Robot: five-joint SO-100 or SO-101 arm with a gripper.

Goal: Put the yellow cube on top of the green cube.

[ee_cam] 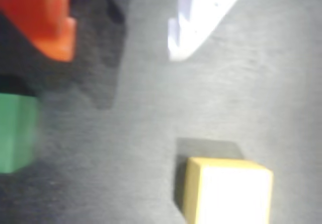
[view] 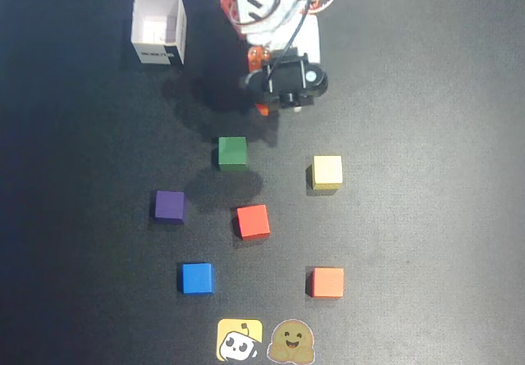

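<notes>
The yellow cube (view: pixel 327 171) sits on the black mat right of centre. It also shows at the bottom of the wrist view (ee_cam: pixel 226 191). The green cube (view: pixel 233 152) sits to its left in the overhead view and shows at the left edge of the wrist view (ee_cam: pixel 15 133). My gripper (view: pixel 275 109) hovers behind both cubes, roughly between them and touching neither. In the wrist view the gripper (ee_cam: pixel 118 55) is open and empty, with an orange finger (ee_cam: pixel 45 17) at the left and a white finger (ee_cam: pixel 201 17) at the right.
A purple cube (view: pixel 170 205), a red cube (view: pixel 253 221), a blue cube (view: pixel 197 278) and an orange cube (view: pixel 327 282) lie nearer the front. A white open box (view: pixel 158 29) stands at the back left. Two stickers (view: pixel 239 339) lie at the front edge.
</notes>
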